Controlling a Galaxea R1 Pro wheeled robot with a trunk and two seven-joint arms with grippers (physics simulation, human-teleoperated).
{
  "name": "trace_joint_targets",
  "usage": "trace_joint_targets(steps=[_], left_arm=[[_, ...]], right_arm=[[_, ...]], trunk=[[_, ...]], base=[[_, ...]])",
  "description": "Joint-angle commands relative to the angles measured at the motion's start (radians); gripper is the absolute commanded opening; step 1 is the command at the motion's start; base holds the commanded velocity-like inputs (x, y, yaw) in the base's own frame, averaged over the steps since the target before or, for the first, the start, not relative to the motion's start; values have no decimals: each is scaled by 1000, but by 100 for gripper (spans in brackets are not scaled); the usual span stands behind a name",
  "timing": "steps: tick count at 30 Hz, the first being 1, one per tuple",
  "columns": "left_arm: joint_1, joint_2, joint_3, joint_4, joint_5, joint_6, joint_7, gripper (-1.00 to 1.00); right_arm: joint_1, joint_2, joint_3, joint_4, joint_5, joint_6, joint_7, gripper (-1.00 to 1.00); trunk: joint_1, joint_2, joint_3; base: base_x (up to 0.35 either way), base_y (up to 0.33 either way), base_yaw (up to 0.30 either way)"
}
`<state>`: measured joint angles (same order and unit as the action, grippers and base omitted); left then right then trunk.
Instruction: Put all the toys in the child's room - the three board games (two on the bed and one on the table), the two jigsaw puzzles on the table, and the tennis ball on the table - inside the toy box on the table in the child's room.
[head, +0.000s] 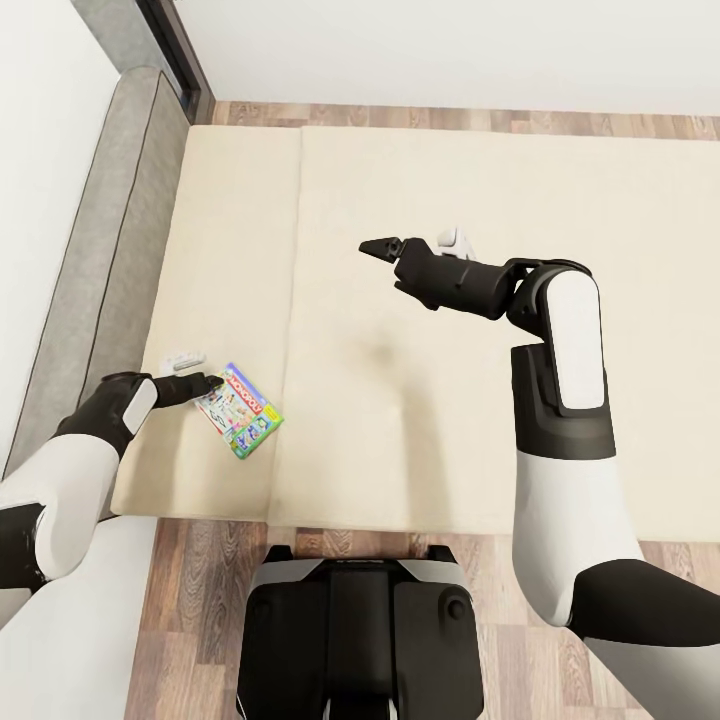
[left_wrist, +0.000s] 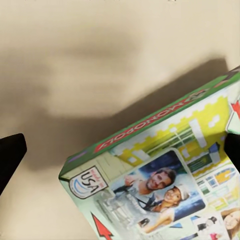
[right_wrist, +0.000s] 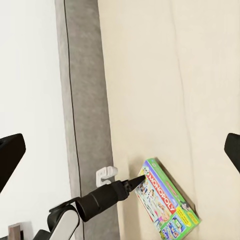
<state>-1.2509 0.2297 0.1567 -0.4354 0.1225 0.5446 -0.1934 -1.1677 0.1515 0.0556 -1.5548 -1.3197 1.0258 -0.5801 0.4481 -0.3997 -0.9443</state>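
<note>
The left end effector (head: 205, 383), apparently open and empty, meets the board game (head: 240, 410) at its 10 o'clock corner on the bed (head: 450, 420), so it should straddle that edge squarely before closing, while the right end effector (head: 378, 247) hovers open and empty.

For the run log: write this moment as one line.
left gripper: open, at board game edge | right gripper: open, raised over bed | game: lying on bed
</note>
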Motion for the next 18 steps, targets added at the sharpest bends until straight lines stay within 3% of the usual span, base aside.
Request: trace_joint_targets(steps=[1,18], left_arm=[[1,-6,11,35,-3,4,-1,100],[1,-3,14,82,1,-2,-13,100]], right_arm=[[-1,0,0,-1,-9,2,-10,100],[-8,0,0,1,-9,2,-10,100]], trunk=[[2,0,-1],[2,0,-1]], base=[[0,0,0],[0,0,0]])
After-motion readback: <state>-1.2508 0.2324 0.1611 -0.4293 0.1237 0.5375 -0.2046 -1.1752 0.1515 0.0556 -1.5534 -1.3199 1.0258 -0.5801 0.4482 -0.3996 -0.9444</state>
